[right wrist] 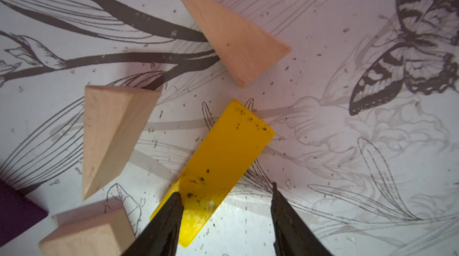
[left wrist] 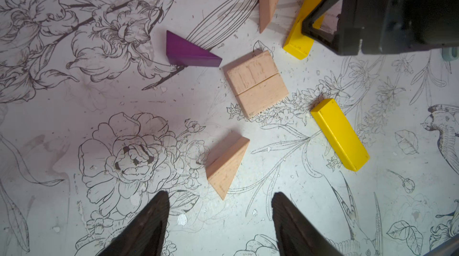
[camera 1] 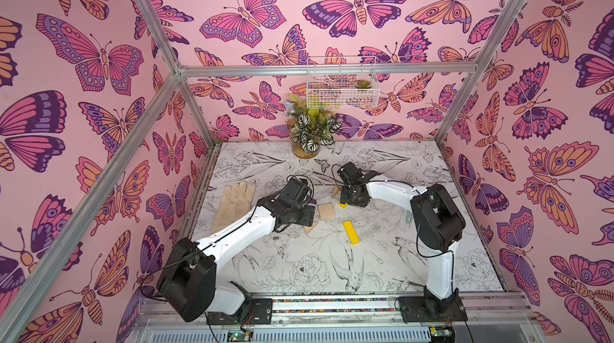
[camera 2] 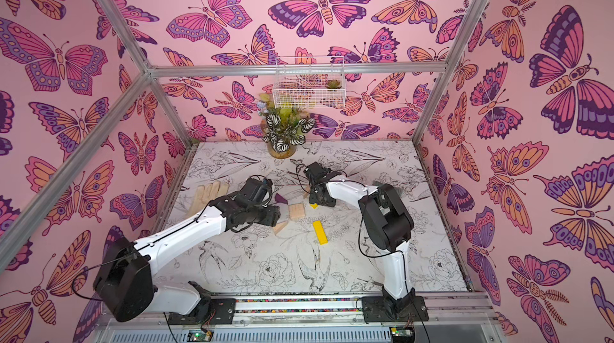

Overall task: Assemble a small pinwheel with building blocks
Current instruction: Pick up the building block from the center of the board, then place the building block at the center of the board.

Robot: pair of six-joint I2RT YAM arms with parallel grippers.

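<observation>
left claw (left wrist: 219, 201) wide, empty, above a wooden wedge (left wrist: 227, 165); right claw (right wrist: 225, 190) wide over one end of a yellow bar (right wrist: 223, 153), not gripping; building blocks (camera 2: 296, 210) loose mid-worktop (camera 1: 265, 268) around the wooden square (left wrist: 255, 83), purple wedge (left wrist: 188, 50) just beside it, second yellow bar (left wrist: 340, 134) near.

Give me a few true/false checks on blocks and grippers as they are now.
1. The left gripper is open and empty. True.
2. The purple wedge is held in the air. False: it lies on the table, ungripped.
3. The wooden square is two pieces side by side. True.
4. The yellow bars are joined into a stem. False: the free yellow bar lies apart from the second yellow bar, at the right gripper.
5. The right gripper is shut on a wooden wedge. False: its jaws stand open over the second yellow bar.
</observation>
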